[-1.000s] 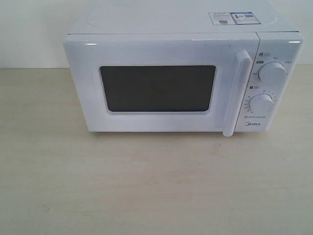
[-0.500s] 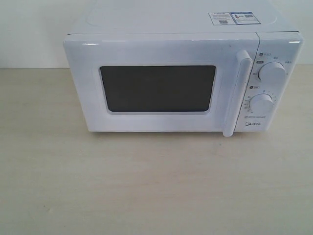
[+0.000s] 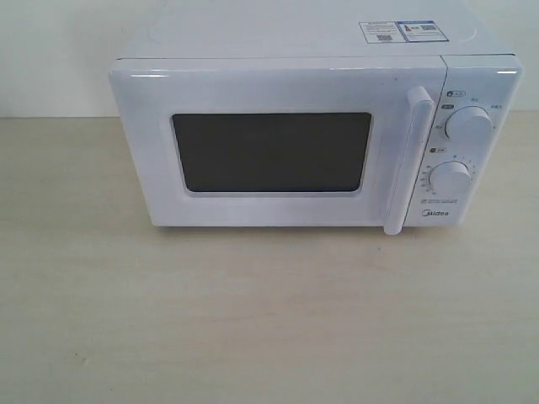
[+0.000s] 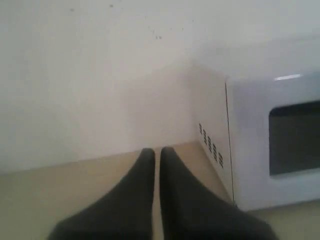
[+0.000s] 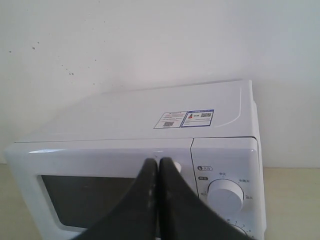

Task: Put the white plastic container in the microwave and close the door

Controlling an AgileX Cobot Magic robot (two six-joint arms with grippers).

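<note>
The white microwave (image 3: 295, 34) stands at the back of the table, and its door (image 3: 269, 88) with the dark window is closed, the long handle (image 3: 404, 160) upright at its right edge. The white plastic container is out of view. Neither gripper shows in the exterior view. My left gripper (image 4: 157, 150) is shut with nothing in it, well above the table beside the microwave's (image 4: 250, 150) vented side. My right gripper (image 5: 159, 162) is shut and empty, in front of the door (image 5: 100, 160), its tips near the top of the handle.
Two round dials (image 3: 469, 124) (image 3: 452, 179) sit on the control panel right of the door. Stickers (image 3: 397, 31) lie on the microwave's top. A pale wooden table (image 3: 253, 320) stretches in front, and a white wall (image 5: 150, 40) rises close behind.
</note>
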